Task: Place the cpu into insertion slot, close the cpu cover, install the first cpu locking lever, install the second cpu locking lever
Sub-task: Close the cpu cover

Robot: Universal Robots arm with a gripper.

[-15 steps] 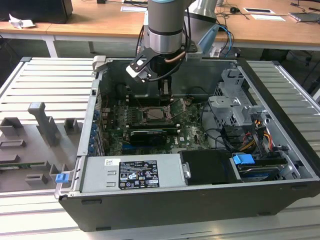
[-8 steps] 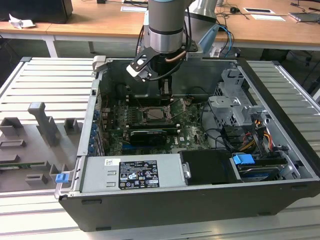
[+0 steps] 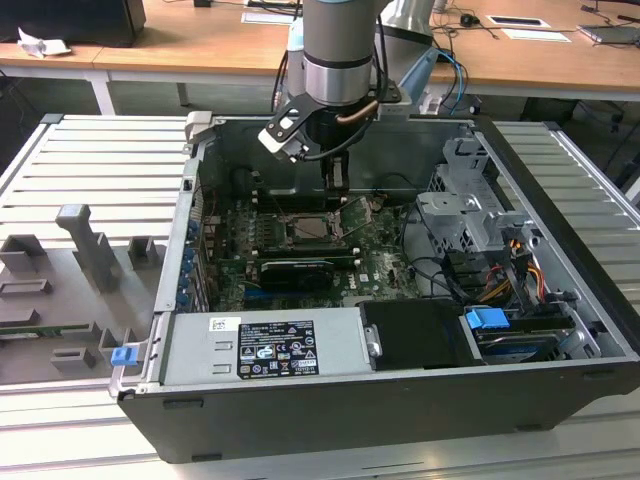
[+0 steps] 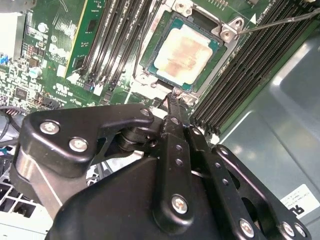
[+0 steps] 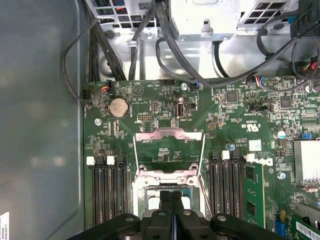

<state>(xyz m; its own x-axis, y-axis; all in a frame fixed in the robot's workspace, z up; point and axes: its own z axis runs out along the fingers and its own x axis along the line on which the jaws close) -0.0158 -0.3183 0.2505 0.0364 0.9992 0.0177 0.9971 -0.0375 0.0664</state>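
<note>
As the arm hangs inside the open computer case (image 3: 400,400), the gripper (image 4: 174,96) sits at one edge of the insertion slot (image 4: 226,34); whether its tip touches the rim cannot be told. The fingers (image 4: 172,145) are pressed together, with no gap between them and nothing seen held. Just beyond the tip, the cpu (image 4: 182,50) lies flat in the insertion slot, pale metal face up and uncovered. A thin metal locking lever (image 4: 280,21) stands off from one corner of the slot, not latched down. Long black memory slots (image 4: 115,45) flank the slot on both sides. In the first wrist view, the cpu cover (image 5: 170,134) is swung open beyond the slot, and the green board (image 5: 150,105) shows through its square cut-out. Farther along the board lies a round coin cell (image 5: 118,106), and past the board's edge black cables (image 5: 165,45) run against the case wall. In the exterior view, the case lies on its side on a ribbed grey bench (image 3: 90,170), with grey fixtures (image 3: 90,250) on the bench at the exterior view's left.
</note>
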